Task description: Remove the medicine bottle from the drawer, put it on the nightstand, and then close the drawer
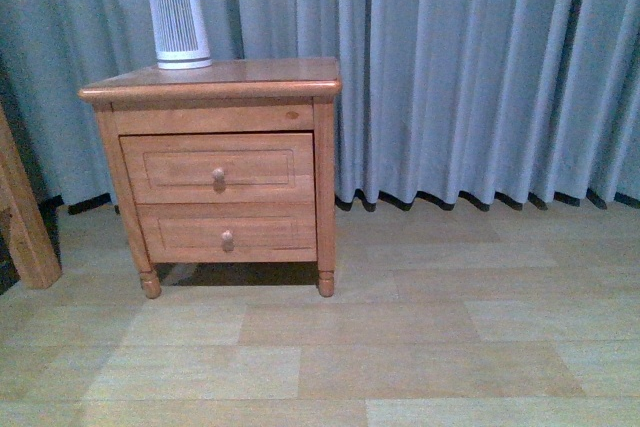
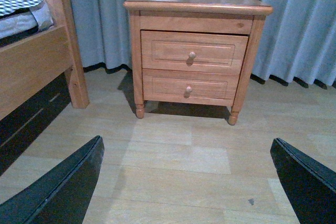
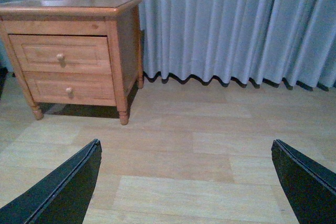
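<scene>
The honey-brown nightstand (image 1: 270, 72) stands on the wood floor at the left, against the curtain. The drawer (image 1: 265, 167), the taller upper front with a round knob (image 1: 218, 175), is pushed in, so its inside is hidden. The medicine bottle is not in view. The nightstand also shows in the left wrist view (image 2: 210, 1) and the right wrist view (image 3: 94, 4). My left gripper (image 2: 186, 145) is open and empty above the floor, well short of the nightstand. My right gripper (image 3: 186, 144) is open and empty, off to the nightstand's right. Neither arm shows in the front view.
A tall white ribbed appliance (image 1: 179, 25) stands on the nightstand's back left. The shorter drawer front (image 1: 270, 232) is below the taller one. A wooden bed frame (image 2: 31, 61) and its post (image 1: 25, 227) stand left of the nightstand. Grey curtains (image 1: 470, 67) hang behind.
</scene>
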Action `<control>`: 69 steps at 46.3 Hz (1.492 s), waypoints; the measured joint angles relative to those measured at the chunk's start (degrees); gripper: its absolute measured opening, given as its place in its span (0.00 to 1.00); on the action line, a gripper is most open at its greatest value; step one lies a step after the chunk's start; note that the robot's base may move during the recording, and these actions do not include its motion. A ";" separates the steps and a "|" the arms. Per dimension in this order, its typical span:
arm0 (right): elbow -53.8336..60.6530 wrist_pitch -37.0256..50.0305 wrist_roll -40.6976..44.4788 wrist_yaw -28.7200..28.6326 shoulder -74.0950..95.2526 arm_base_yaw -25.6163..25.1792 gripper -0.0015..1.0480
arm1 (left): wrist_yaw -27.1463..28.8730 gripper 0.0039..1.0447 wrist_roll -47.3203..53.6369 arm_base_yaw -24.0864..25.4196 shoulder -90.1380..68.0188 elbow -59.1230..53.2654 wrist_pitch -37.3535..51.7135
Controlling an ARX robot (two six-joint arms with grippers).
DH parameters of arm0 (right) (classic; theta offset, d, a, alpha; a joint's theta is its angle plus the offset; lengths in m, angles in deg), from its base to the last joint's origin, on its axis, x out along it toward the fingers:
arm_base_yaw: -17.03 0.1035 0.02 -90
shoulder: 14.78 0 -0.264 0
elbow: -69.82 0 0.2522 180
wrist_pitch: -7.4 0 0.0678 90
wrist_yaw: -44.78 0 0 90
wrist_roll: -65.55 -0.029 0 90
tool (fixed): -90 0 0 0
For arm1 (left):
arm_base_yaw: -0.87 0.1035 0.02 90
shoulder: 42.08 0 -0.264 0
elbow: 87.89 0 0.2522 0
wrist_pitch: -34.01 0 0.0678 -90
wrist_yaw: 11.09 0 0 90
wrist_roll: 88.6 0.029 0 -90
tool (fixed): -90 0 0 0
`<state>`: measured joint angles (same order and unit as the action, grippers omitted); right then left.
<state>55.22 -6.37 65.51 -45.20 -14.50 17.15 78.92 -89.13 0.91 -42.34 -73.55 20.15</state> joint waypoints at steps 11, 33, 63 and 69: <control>0.00 0.00 0.00 0.00 0.00 0.00 0.93 | 0.00 0.94 0.00 0.00 0.02 0.02 0.00; 0.00 0.00 0.00 0.00 0.00 0.00 0.93 | 0.00 0.94 0.00 0.00 0.02 0.00 0.00; 0.00 0.00 0.00 -0.02 0.00 0.00 0.93 | 0.00 0.94 0.00 0.00 0.02 0.00 0.00; 0.00 0.00 0.00 0.00 0.00 0.00 0.93 | 0.00 0.94 0.00 0.00 0.02 0.00 0.00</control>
<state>55.22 -6.37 65.51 -45.20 -14.50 17.15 78.92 -89.13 0.91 -42.31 -73.55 20.15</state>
